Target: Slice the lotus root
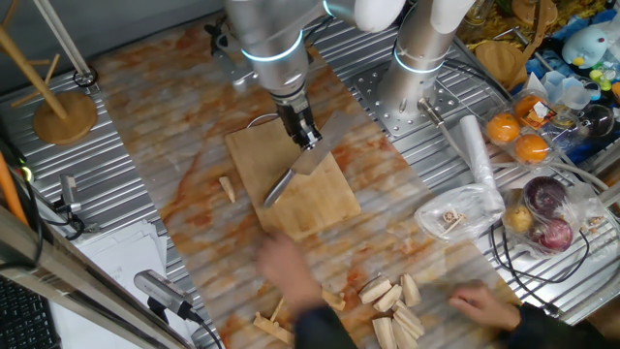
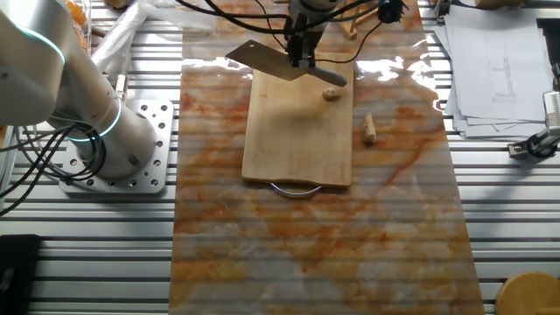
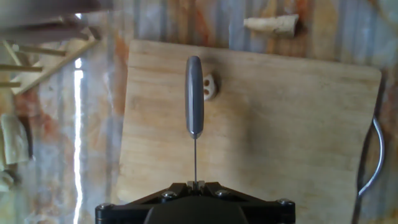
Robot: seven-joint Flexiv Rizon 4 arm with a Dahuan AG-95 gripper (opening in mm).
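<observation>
My gripper [image 1: 308, 136] is shut on a knife [image 1: 320, 150] and holds it over the far part of the wooden board [image 1: 325, 204]. In the hand view the gripper [image 3: 196, 184] looks down the knife's thin edge to its grey handle [image 3: 194, 93]. A small cream lotus root slice with holes [image 3: 210, 86] lies on the board [image 3: 280, 124] right beside the handle; it also shows in the other fixed view [image 2: 330, 94]. A beige lotus root stub [image 2: 369, 128] lies off the board on the marbled mat, also in the hand view [image 3: 272, 25] and in one fixed view [image 1: 227, 188].
A person's blurred hand [image 1: 289, 269] reaches in at the board's near edge; another hand [image 1: 484, 305] rests beside several pale lotus root pieces [image 1: 397, 301]. Oranges [image 1: 518, 136] and bagged onions [image 1: 547, 213] lie at the right. The robot base [image 2: 105, 140] stands right of the mat.
</observation>
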